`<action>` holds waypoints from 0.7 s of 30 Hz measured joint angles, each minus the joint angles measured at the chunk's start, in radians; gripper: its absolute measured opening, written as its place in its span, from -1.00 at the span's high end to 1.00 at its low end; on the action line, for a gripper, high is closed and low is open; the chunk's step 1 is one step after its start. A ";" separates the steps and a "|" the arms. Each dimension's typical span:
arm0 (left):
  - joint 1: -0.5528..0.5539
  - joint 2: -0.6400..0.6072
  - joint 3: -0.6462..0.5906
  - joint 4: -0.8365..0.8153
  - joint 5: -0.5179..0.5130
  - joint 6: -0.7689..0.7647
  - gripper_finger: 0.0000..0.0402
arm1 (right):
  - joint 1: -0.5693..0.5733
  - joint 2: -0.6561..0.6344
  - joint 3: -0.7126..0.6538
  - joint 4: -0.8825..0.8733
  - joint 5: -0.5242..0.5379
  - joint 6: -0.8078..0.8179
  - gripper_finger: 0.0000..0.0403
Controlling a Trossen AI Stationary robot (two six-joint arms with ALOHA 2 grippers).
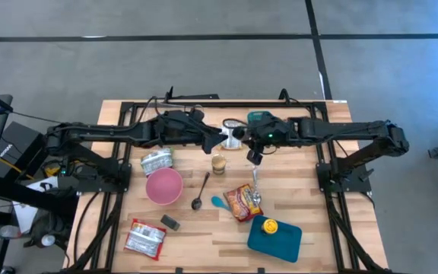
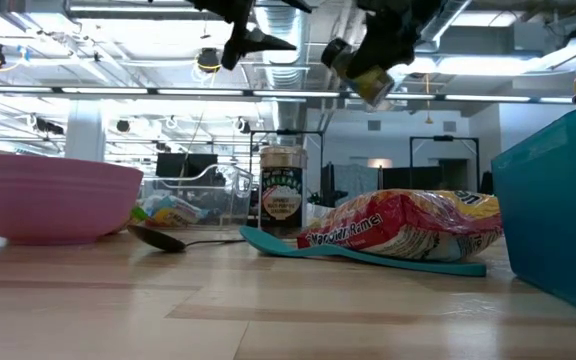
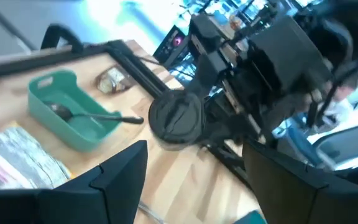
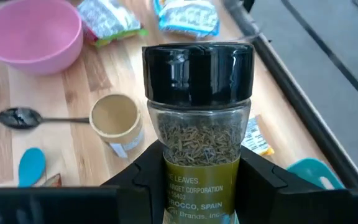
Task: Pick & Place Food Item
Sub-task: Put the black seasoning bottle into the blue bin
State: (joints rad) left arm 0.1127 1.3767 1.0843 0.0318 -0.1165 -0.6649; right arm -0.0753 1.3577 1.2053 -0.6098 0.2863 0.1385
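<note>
Above the middle of the bench (image 1: 295, 175) we find the right tool (image 4: 197, 171) clamped around a spice jar (image 4: 197, 118), its two dark fingers pinching the glass low on the label so the black lid and the dried leaves stay clear; held tilted and lifted well off the wood, the jar looks ready, in our judgement, to be carried to wherever it must be set down. The left tool (image 3: 194, 180) hangs released just across from it, fingers spread and holding nothing, pointed at the right arm's wrist as though waiting to receive or assist. From overhead we get the layout: both arms meet near the bench's far middle, with a pink bowl (image 1: 163, 186), a spoon (image 1: 201, 192), a small jar (image 1: 218, 164), a ramen packet (image 1: 243, 202) and a teal tray (image 1: 276, 237) carrying a yellow item scattered nearer the front edge. That view, though, hides what the right tool grips. The right wrist view settles it, showing the jar's label and contents close up. The level view adds height: the jar hangs high above everything, tilted, while a tan-lidded jar (image 2: 281, 192) stands on the bench behind the ramen packet. Only the left wrist view shows a green bin (image 3: 73, 112) with a utensil inside.
</note>
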 joint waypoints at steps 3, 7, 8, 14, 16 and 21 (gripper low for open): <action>-0.003 -0.004 0.000 0.004 0.000 0.071 -0.29 | -0.001 -0.034 0.000 -0.008 0.007 0.017 0.36; -0.010 0.000 0.000 0.014 -0.005 0.137 -0.29 | -0.001 -0.071 0.000 -0.004 0.007 0.037 0.36; -0.011 0.004 0.000 0.015 -0.005 0.150 -0.29 | -0.001 -0.077 0.000 -0.009 0.007 0.044 0.36; -0.024 0.006 -0.002 0.014 -0.025 0.196 -0.29 | 0.003 -0.100 0.000 -0.019 0.007 0.086 0.36; -0.024 0.006 -0.002 0.012 -0.031 0.196 -0.29 | 0.008 -0.098 0.000 -0.020 0.007 0.098 0.36; -0.024 0.006 -0.002 0.013 -0.033 0.197 -0.29 | 0.033 -0.094 -0.001 -0.019 0.011 0.116 0.37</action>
State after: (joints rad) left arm 0.0887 1.3830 1.0828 0.0452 -0.1493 -0.4683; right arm -0.0425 1.2633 1.2046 -0.6288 0.2975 0.2544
